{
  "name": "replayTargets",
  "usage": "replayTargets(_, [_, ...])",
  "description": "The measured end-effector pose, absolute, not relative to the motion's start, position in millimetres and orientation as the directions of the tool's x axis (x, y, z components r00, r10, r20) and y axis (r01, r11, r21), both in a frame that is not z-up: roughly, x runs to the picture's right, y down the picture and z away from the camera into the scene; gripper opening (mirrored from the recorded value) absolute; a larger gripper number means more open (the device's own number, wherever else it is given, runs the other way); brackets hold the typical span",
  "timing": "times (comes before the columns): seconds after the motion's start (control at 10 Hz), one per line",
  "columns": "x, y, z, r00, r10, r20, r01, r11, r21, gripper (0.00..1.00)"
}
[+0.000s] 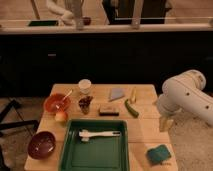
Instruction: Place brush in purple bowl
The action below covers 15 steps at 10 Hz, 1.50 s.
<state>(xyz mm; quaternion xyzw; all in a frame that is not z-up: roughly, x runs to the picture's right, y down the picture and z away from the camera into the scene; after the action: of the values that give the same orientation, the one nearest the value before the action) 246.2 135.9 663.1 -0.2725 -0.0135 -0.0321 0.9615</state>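
The white brush (99, 134) lies flat in the green tray (95, 156) near its far side, head to the left. The dark purple bowl (41, 145) sits empty at the table's front left corner, left of the tray. My gripper (165, 124) hangs from the white arm (187, 97) at the table's right edge, well to the right of the tray and the brush, holding nothing that I can see.
An orange bowl (57, 103) with a spoon, an apple (61, 117), a white cup (85, 86), a dark snack pile (85, 103), a brown block (108, 110), a blue-grey napkin (116, 94), a green vegetable (131, 108) and a teal sponge (159, 154) lie on the wooden table (142, 131).
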Motion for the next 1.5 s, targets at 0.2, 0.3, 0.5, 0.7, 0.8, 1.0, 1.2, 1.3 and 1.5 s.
replayTargets(0.2, [225,147,658,0.993,-0.093,0.077,0.119,0.843,-0.525,0.8])
replayTargets(0.3, [207,153,656,0.989,-0.116,0.092,0.148,0.836,-0.528,0.8])
replayTargets(0.5, [185,162,656,0.988,-0.123,0.092,0.154,0.828,-0.539,0.8])
replayTargets(0.7, [168,170,659,0.994,-0.098,0.056,0.113,0.831,-0.544,0.8])
replayTargets(0.8, [162,172,660,0.994,-0.098,0.055,0.113,0.832,-0.543,0.8])
replayTargets(1.0, [159,173,660,0.994,-0.098,0.054,0.112,0.833,-0.542,0.8])
replayTargets(1.2, [160,174,660,0.994,-0.097,0.053,0.11,0.833,-0.542,0.8])
replayTargets(1.3, [159,173,660,0.994,-0.098,0.055,0.112,0.833,-0.541,0.8])
replayTargets(1.5, [159,174,659,0.996,-0.057,0.075,0.089,0.827,-0.556,0.8])
